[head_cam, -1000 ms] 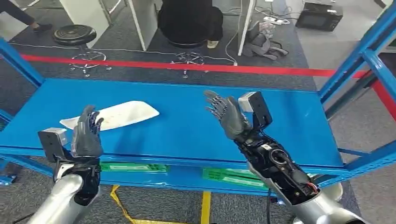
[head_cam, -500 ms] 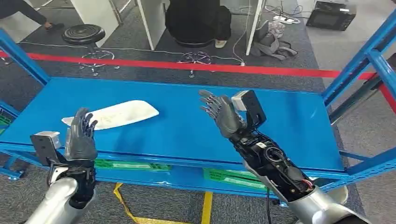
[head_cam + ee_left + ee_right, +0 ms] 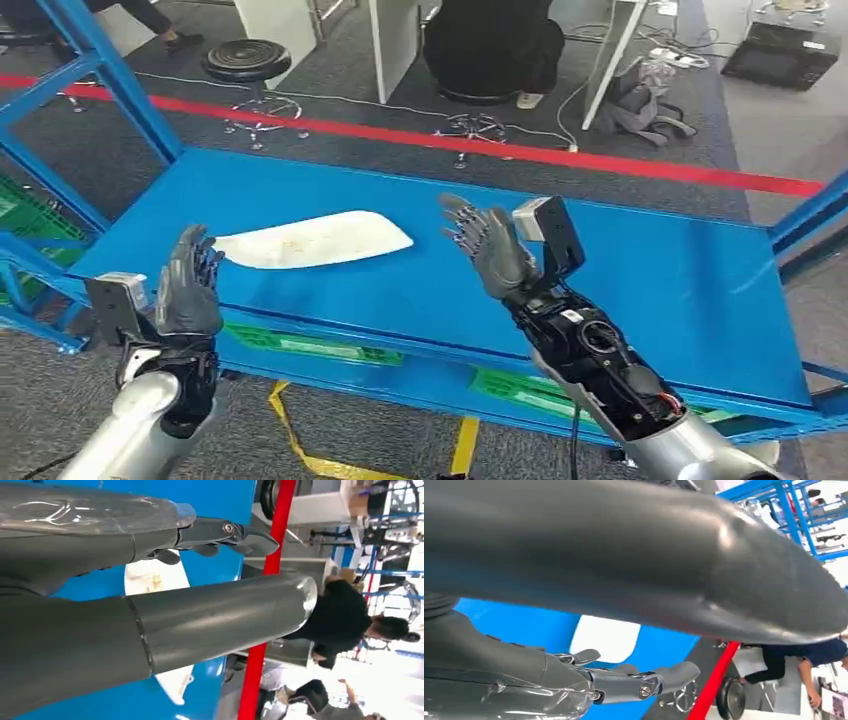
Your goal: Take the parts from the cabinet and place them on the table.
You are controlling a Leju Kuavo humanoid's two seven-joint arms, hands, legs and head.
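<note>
A long white part [image 3: 312, 240] lies flat on the blue shelf [image 3: 620, 270], left of its middle. My left hand [image 3: 187, 290] is raised over the shelf's near left edge, fingers apart, holding nothing, just short of the part's near end. My right hand [image 3: 488, 243] hovers above the middle of the shelf, to the right of the part, fingers spread and empty. The left wrist view has the white part [image 3: 156, 576] beyond my left hand [image 3: 150, 590]. From the right wrist, the white part [image 3: 606, 639] appears between the thumb and fingers of my right hand [image 3: 624, 605], not touched.
Blue uprights [image 3: 95, 70] frame the shelf at left and right. A lower shelf carries green crates [image 3: 315, 345]. Beyond a red barrier tape [image 3: 600, 160] are a black stool [image 3: 247, 62], a person on a chair [image 3: 490, 45] and white desk legs.
The whole view has shifted, so the camera has turned left; the shelf and white part now sit further right in the picture. Both hands stay raised and empty.
</note>
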